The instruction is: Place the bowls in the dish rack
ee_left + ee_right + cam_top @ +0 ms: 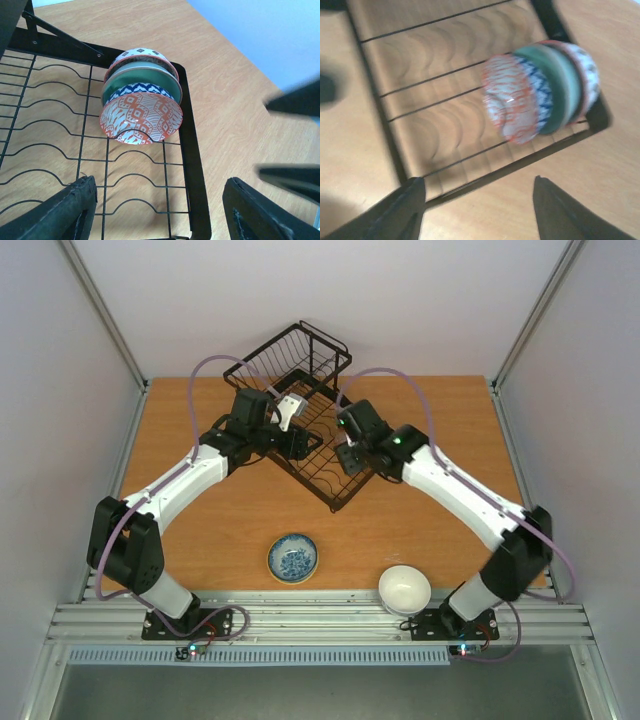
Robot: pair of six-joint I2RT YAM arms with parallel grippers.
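The black wire dish rack (333,506) sits at the back middle of the table. In the left wrist view several bowls stand on edge in a corner of the dish rack (192,165): an orange-red patterned bowl (141,117) in front and a pale green bowl (142,80) behind it. My left gripper (160,210) is open over the dividers, short of them, with nothing between its fingers. The right wrist view is blurred; my right gripper (480,210) is open over the wires inside the rack rim (535,157), near the stacked bowls (540,90). A blue-and-white bowl (293,558) and a white bowl (405,589) lie near the front edge.
The rack's raised wire basket (300,350) stands at the far end. Both arms meet over the rack, my left gripper (300,445) facing my right gripper (348,458). Grey walls enclose the table on three sides, and a metal rail runs along the front.
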